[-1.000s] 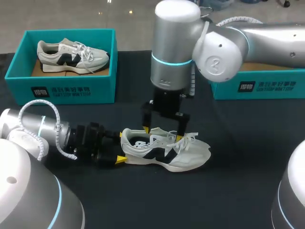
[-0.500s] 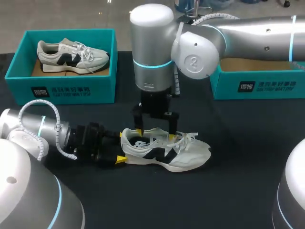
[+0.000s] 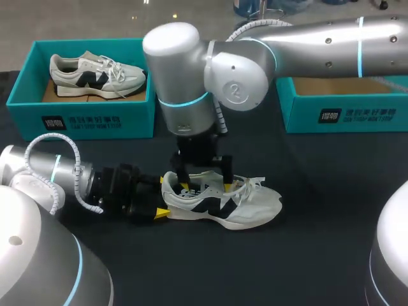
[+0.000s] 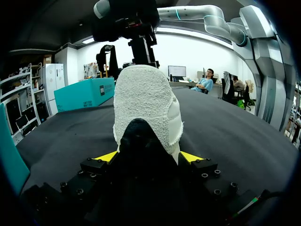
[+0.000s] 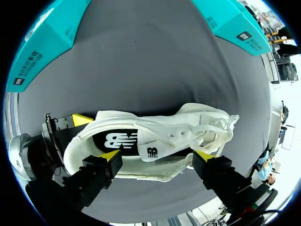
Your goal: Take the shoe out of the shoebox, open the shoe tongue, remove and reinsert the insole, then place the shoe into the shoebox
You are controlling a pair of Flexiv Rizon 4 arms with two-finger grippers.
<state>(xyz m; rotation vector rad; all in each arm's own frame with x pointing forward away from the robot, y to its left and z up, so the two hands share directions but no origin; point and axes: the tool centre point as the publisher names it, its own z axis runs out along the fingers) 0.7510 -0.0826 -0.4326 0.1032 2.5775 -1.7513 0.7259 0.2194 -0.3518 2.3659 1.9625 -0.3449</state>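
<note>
- A black table [image 3: 319, 191] carries two teal boxes and a loose shoe.
- The right arm [image 3: 306, 38] is seen entering from the right and crossing past the middle, its wrist pointed straight down over the shoe.
- The left arm [image 3: 44, 169] is laid low along the table from the left, its wrist level with the shoe's heel.
- The left box [image 3: 89, 121] is set at the far left of the table, and a second shoe [image 3: 95, 75] is laid in it on its sole, toe to the right.
- The right box [image 3: 357, 115] is set at the far right, well apart from the shoe.
- The shoe [image 3: 242, 204], white with dark side marks, is stood upright on the table between the boxes, outside both, toe to the right.
- The left gripper [image 4: 148, 157] is clamped on the heel, one yellow tip pressed to each side.
- The right gripper [image 5: 157, 155] is held wide open just above the shoe's opening, with nothing gripped.
- The dark insole [image 5: 115, 140] is seen lying inside the shoe.
</note>
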